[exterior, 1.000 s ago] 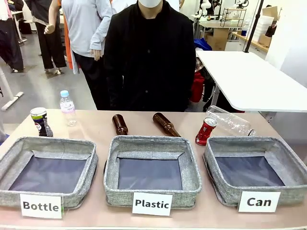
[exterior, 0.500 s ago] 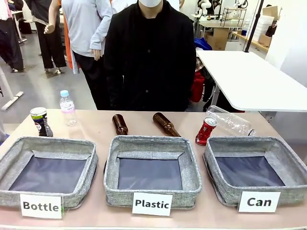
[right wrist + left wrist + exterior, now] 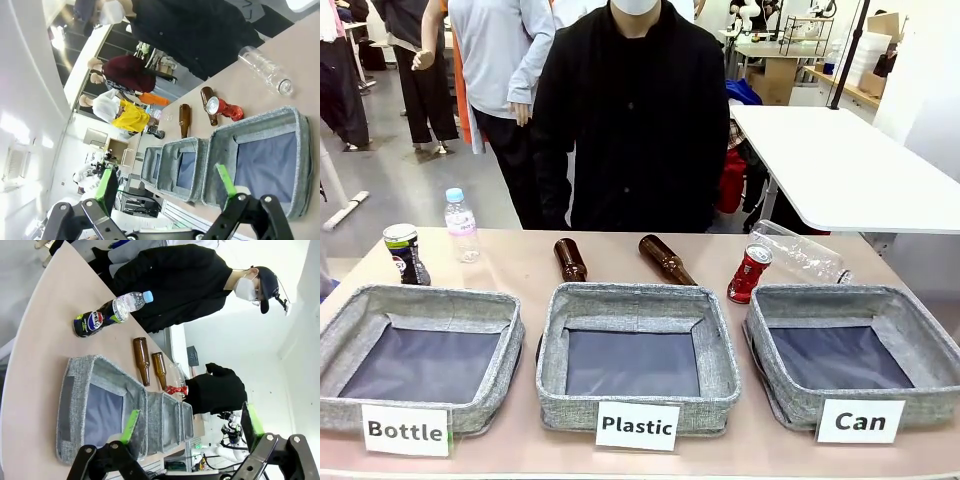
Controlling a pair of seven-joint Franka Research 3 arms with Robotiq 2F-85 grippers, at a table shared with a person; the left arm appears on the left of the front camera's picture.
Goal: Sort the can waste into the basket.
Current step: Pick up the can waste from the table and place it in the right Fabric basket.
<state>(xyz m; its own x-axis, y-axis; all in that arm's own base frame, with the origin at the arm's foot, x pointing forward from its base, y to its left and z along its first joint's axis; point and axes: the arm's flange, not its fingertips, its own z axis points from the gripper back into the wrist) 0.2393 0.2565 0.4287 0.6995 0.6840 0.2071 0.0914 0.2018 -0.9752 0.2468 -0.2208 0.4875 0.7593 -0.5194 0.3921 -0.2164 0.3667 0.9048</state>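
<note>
the left pincer (image 3: pixel 191 422) and right pincer (image 3: pixel 166 182) are black with green pads (image 3: pixel 131 426) and round joint screws (image 3: pixel 271 437).

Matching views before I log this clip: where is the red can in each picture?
Front view: red can right of centre, lying at the far left corner of the "Can" basket.
Left wrist view: red can mid-picture, just past the brown bottles.
Right wrist view: red can upper right, above the nearest basket's rim.
Shared landmark: the brown glass bottle right beside it.
</note>
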